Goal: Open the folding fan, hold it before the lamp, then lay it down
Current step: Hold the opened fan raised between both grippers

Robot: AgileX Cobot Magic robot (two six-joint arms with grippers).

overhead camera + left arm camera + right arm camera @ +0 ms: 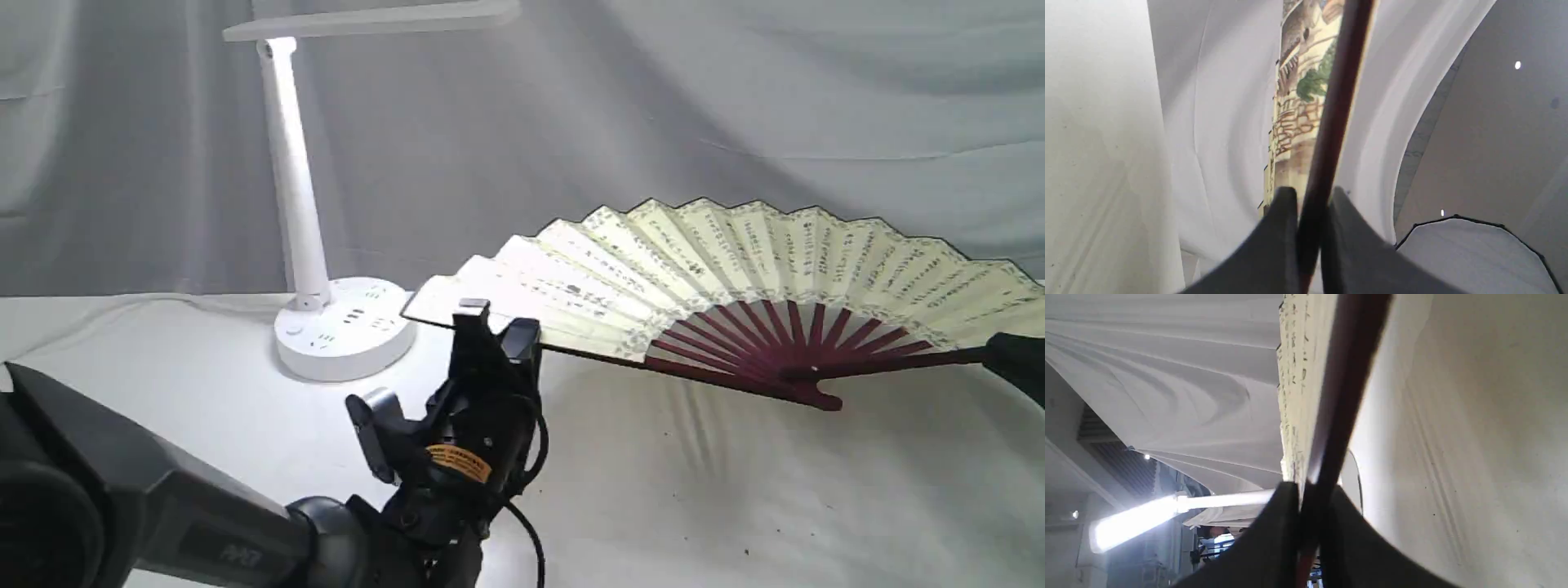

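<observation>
Left hand [494, 322]: clenched on the left guard rib of the folding fan [735, 261], fingers [1284, 220] pinching the dark wood from both sides. Right hand [1000, 357]: clamped likewise on the right guard rib, at the edge of the exterior view. Fan fully spread, script side facing the exterior camera, held between both hands above the white-clothed table [735, 506], shadow cast beneath. Its left tip sits just beside the round base of the lamp [294, 180], which stands left of the fan

Soft, bright light fills the exterior view; the folding fan [735, 253] casts a faint ribbed shadow on the white cloth [735, 506]. Both wrist views blur up close, and the right one's glowing bar [1126, 526] is blown out white.
</observation>
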